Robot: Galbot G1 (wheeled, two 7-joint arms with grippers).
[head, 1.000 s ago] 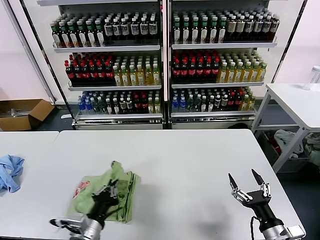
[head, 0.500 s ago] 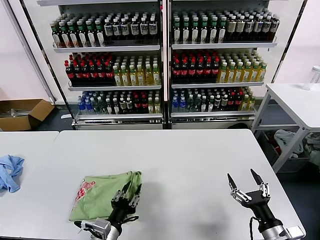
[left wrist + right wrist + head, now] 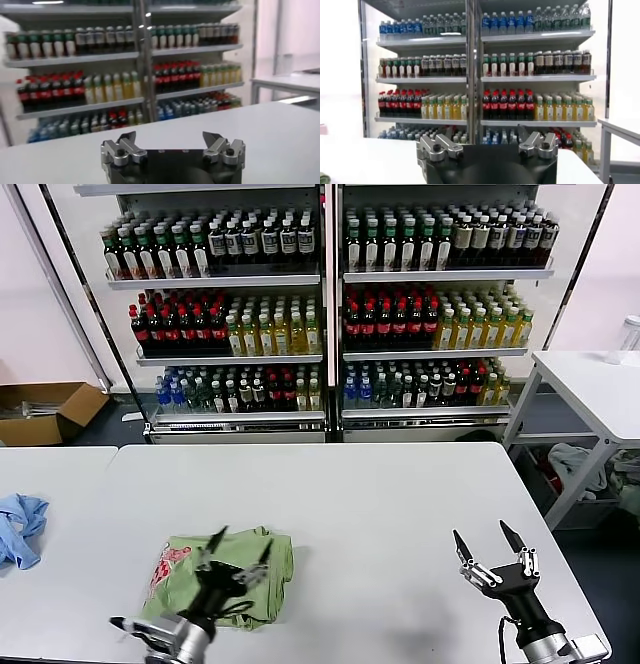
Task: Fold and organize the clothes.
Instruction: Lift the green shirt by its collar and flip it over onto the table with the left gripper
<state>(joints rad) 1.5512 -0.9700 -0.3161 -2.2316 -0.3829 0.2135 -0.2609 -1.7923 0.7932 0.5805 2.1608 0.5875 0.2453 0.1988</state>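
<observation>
The light green polo shirt (image 3: 180,576) lies folded into a flat rectangle near the front left of the white table (image 3: 380,504), its red-and-white graphic (image 3: 165,564) showing at its left side. My left gripper (image 3: 238,547) is open and empty, raised just above the shirt's right part. In the left wrist view the left gripper (image 3: 170,136) points across the bare tabletop with nothing between its fingers. My right gripper (image 3: 491,538) is open and empty, parked above the table's front right; it also shows in the right wrist view (image 3: 485,132).
A light blue cloth (image 3: 20,527) lies at the far left on the adjoining table. Drink coolers full of bottles (image 3: 325,304) stand behind the table. A cardboard box (image 3: 45,409) sits on the floor at left. A second white table (image 3: 590,384) stands at right.
The left gripper flattened the shirt from a bunched heap into a folded rectangle, then let go and opened. The right arm has barely moved.
</observation>
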